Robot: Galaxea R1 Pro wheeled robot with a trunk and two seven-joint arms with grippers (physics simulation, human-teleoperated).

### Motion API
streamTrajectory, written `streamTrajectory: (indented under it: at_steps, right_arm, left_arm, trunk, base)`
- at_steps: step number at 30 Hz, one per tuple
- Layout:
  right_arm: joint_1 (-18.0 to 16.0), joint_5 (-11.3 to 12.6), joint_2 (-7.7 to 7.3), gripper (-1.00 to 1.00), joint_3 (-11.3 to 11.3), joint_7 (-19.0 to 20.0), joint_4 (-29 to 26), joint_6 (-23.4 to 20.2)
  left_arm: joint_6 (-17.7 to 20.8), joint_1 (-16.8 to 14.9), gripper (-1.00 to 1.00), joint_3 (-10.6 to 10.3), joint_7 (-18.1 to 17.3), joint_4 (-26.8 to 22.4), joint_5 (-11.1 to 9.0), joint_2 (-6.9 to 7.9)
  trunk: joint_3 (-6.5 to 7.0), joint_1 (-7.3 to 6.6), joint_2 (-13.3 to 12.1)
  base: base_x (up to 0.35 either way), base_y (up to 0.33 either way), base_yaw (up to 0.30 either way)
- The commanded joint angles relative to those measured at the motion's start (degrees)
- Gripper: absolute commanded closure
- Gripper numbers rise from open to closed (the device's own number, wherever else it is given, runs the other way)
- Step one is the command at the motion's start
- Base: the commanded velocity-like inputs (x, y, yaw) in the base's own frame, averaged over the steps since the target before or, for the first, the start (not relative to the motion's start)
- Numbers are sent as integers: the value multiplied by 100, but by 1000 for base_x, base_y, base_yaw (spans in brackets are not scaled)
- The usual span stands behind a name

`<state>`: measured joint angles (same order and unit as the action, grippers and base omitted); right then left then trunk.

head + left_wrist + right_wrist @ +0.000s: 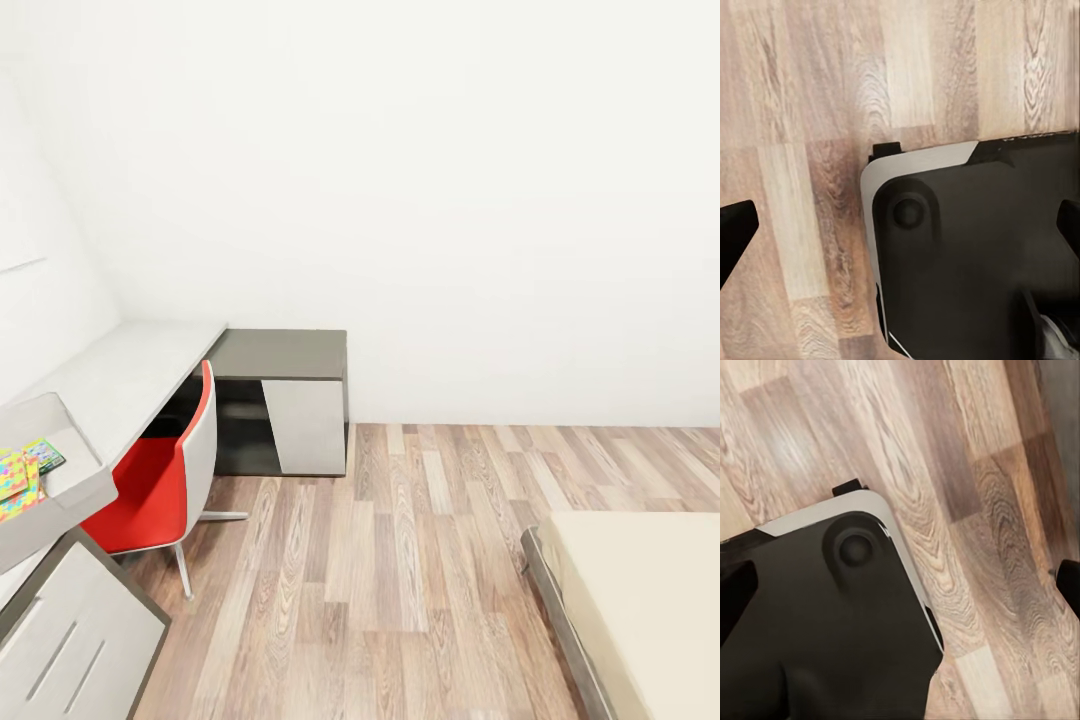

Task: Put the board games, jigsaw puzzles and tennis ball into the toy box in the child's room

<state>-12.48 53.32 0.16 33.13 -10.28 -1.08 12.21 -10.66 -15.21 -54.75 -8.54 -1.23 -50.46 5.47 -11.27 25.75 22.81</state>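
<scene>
The toy box [85, 478], a light grey bin, stands on the pale table [130, 370] at the left edge of the head view. Inside it lie a jigsaw puzzle [12, 482] in yellow, pink and blue and, beside that, a green printed board game [47, 455]. The bed [640, 600] with its beige mattress fills the lower right corner, and no toy lies on the part that shows. My left gripper [900, 229] is open over the wood floor with nothing between its fingers. My right gripper [901, 585] is open too and holds nothing. The tennis ball is out of view.
A red chair [160, 485] stands at the table, beyond the toy box and to its right. A lower dark grey desk [282, 355] sits in the corner beyond. A white drawer cabinet [70, 630] is at the lower left. My dark base [975, 262] shows under both wrists. Wood floor [400, 580] lies between table and bed.
</scene>
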Motion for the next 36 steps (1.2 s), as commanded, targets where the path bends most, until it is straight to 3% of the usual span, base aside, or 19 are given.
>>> streamTrajectory:
  at_steps: [1, 8, 36]
  right_arm:
    - [14, 43, 7, -100, 51, -23, -2, 11]
    - [72, 40, 7, -100, 47, -20, 2, 16]
    - [79, 38, -10, -100, 45, -23, 3, 18]
  left_arm:
    - [-12, -3, -100, -43, -24, 1, -61, -16]
    - [-7, -7, -100, -37, -24, 0, -60, -92]
    - [-7, -5, -100, -44, -25, 0, -60, -101]
  trunk:
    - [-10, 3, 10]
    - [-10, 3, 10]
    - [-10, 3, 10]
  base:
    - [0, 0, 0]
    - [0, 0, 0]
    - [0, 0, 0]
